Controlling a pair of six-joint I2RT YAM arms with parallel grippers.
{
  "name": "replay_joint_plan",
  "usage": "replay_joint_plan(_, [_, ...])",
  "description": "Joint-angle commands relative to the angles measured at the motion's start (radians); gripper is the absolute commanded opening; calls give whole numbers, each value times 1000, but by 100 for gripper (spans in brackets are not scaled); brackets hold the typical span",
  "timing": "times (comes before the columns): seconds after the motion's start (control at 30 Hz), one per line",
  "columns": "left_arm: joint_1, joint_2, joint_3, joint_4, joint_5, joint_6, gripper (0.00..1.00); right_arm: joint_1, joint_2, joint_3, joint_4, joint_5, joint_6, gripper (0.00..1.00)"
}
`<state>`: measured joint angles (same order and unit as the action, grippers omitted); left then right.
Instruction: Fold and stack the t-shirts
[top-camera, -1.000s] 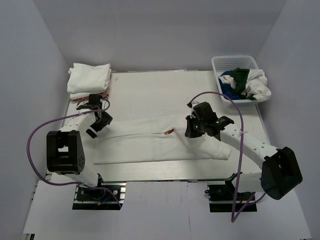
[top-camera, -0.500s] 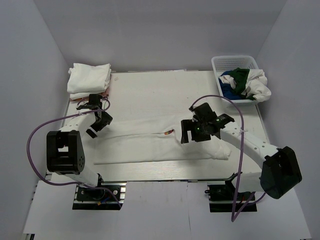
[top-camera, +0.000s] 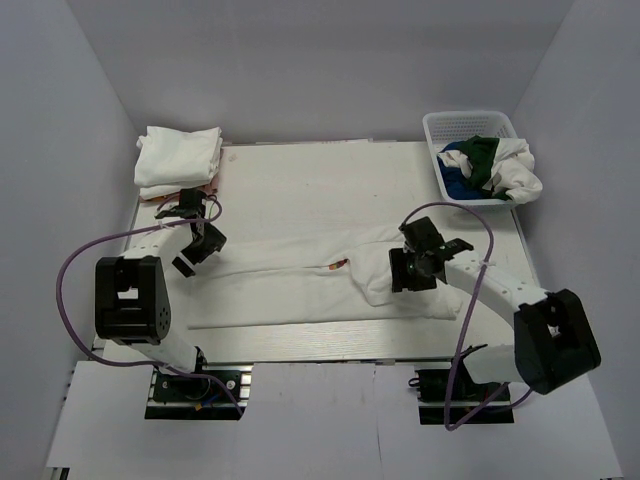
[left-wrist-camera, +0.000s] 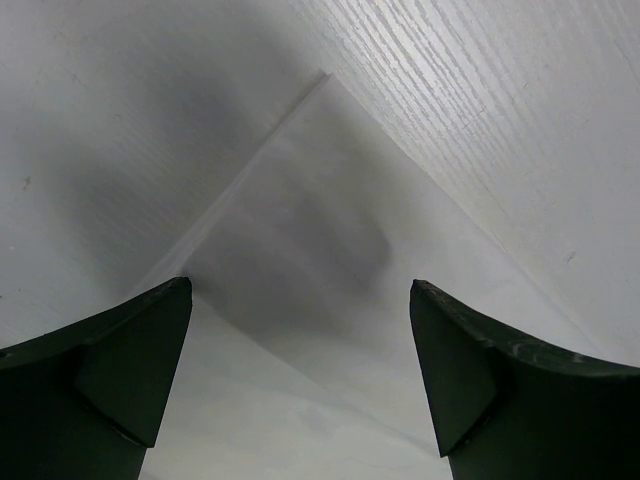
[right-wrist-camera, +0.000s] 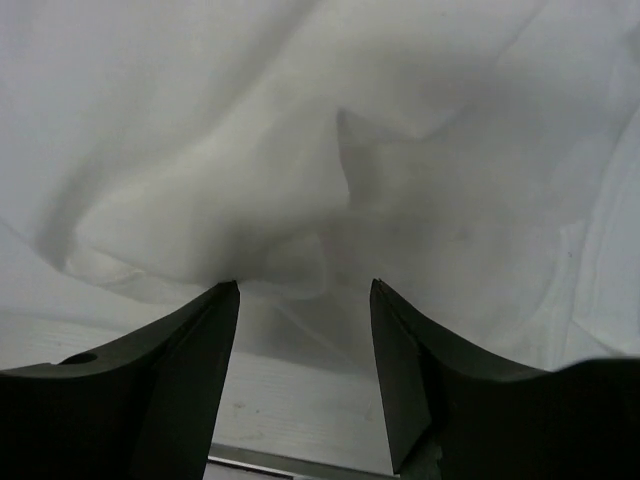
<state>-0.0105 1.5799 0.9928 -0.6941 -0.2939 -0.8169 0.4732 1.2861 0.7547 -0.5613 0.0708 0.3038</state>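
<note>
One white t-shirt (top-camera: 300, 290) lies as a long folded band across the table, with a small red bit (top-camera: 336, 264) showing at its middle. My left gripper (top-camera: 196, 251) hovers open over the band's left corner (left-wrist-camera: 330, 230), jaws wide, nothing between them (left-wrist-camera: 300, 288). Over the rumpled right end (right-wrist-camera: 250, 180), my right gripper (top-camera: 411, 271) has its jaws apart (right-wrist-camera: 303, 285); a cloth fold sits just past the fingertips and bare table shows between the fingers. Folded white t-shirts (top-camera: 178, 160) are stacked at the back left.
A white lattice basket (top-camera: 452, 122) at the back right holds blue, dark green and white t-shirts (top-camera: 490, 168) spilling over its rim. Purple cables loop from both arms. The table's metal front edge (right-wrist-camera: 280, 465) shows just below the right fingers.
The right gripper went from shut on the cloth to open, let the shirt go and shifted right and nearer; the shirt's right end now lies bunched. The left arm has not moved.
</note>
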Motion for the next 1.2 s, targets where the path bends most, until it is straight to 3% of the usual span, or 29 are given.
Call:
replay_joint_plan(0.0, [-3, -3, 15, 19, 9, 9, 100, -5, 68, 26, 106, -43, -40, 61])
replay_joint_plan(0.1, [-3, 6, 15, 10, 9, 9, 100, -5, 131, 40, 135, -60, -40, 50])
replay_joint_plan(0.17, [-3, 6, 15, 10, 9, 9, 100, -4, 136, 38, 147, -107, -14, 24])
replay_joint_plan(0.3, [-3, 6, 15, 21, 9, 9, 100, -1, 81, 54, 81, -75, 40, 2])
replay_joint_plan(0.63, [-3, 26, 15, 21, 9, 9, 100, -2, -16, 101, -294, -97, 210, 0])
replay_joint_plan(0.87, [-3, 26, 15, 21, 9, 9, 100, -4, -18, 3, -255, -109, 314, 0])
replay_joint_plan(0.9, [-3, 26, 15, 21, 9, 18, 100, -2, 10, -3, -250, -102, 328, 9])
replay_joint_plan(0.93, [-3, 26, 15, 21, 9, 18, 100, -2, 21, 3, -246, -89, 330, 37])
replay_joint_plan(1.07, [-3, 26, 27, -2, -2, 18, 100, 2, 56, 80, -232, -35, 293, 50])
replay_joint_plan(1.1, [-3, 17, 27, -21, -2, 18, 100, -1, 53, 131, -232, -29, 284, 65])
replay_joint_plan(1.13, [-3, 17, 38, -31, -16, 18, 100, 1, 48, 150, -227, -26, 241, 88])
replay_joint_plan(1.17, [-3, 17, 59, -57, -16, 7, 100, -2, 42, 203, -221, -19, 226, 90])
